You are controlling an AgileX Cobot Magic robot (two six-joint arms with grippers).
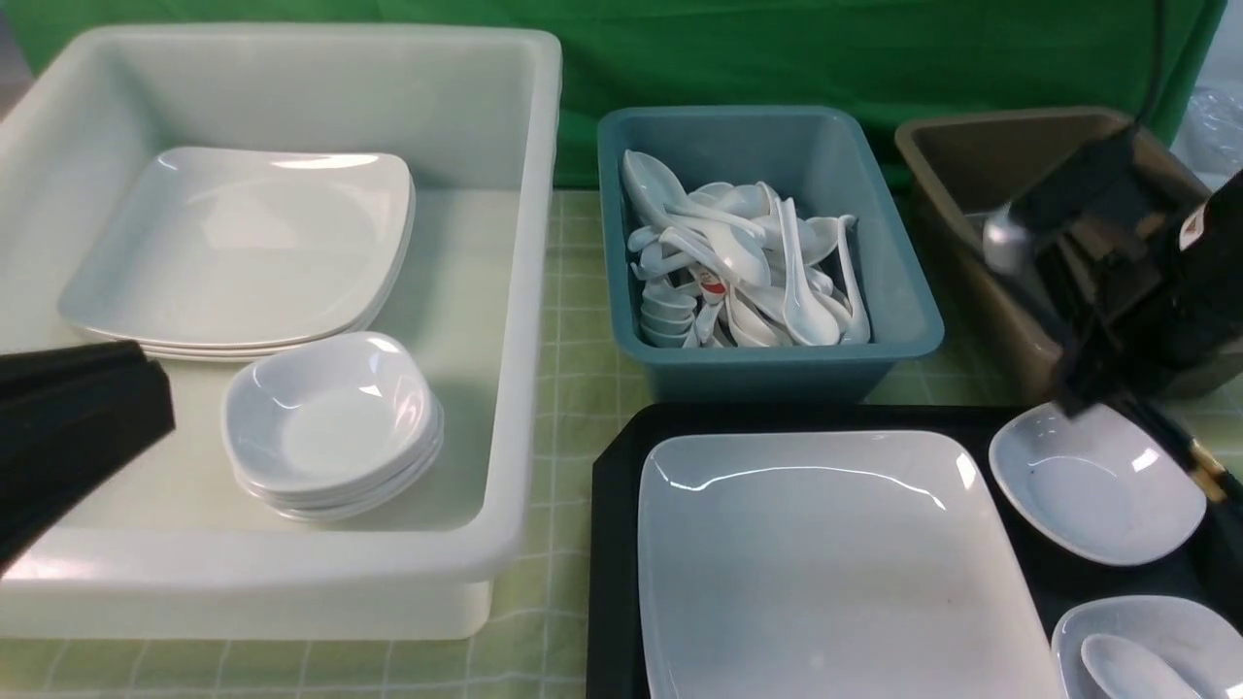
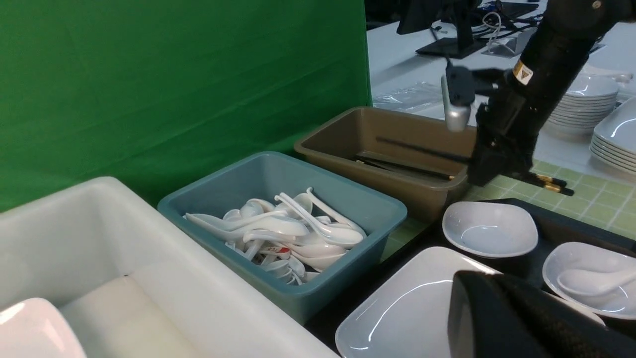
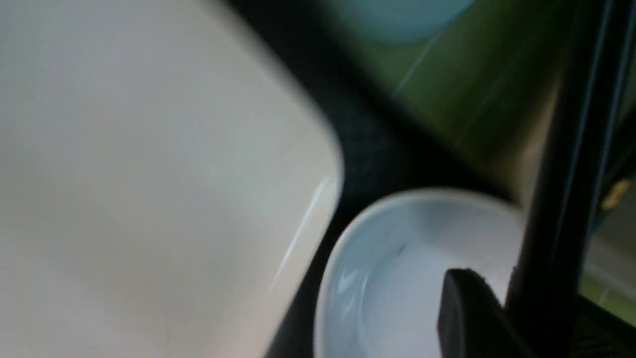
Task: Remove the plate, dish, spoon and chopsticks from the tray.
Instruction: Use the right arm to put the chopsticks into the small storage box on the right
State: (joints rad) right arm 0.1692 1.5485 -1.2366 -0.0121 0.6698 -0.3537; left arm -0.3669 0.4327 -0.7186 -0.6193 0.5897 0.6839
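Note:
A black tray (image 1: 612, 505) at the front right carries the large white plate (image 1: 825, 563), a small dish (image 1: 1097, 485) to the right of it, and a second dish (image 1: 1180, 621) with the white spoon (image 1: 1131, 670) in it. My right gripper (image 1: 1097, 388) hangs just above the far dish's back rim, shut on the black chopsticks (image 2: 546, 181). Their gold-banded ends stick out over the green cloth, and the thin ends reach over the brown tub (image 2: 348, 144). In the right wrist view the chopsticks (image 3: 561, 199) cross beside one finger (image 3: 462, 308). My left gripper (image 1: 146, 388) is shut and empty over the white tub's front left.
The big white tub (image 1: 524, 291) at the left holds stacked plates (image 1: 243, 252) and a stack of small dishes (image 1: 330, 427). A teal tub (image 1: 903, 330) of spoons stands in the middle. The brown tub (image 1: 932, 155) has chopsticks (image 2: 397, 166) inside.

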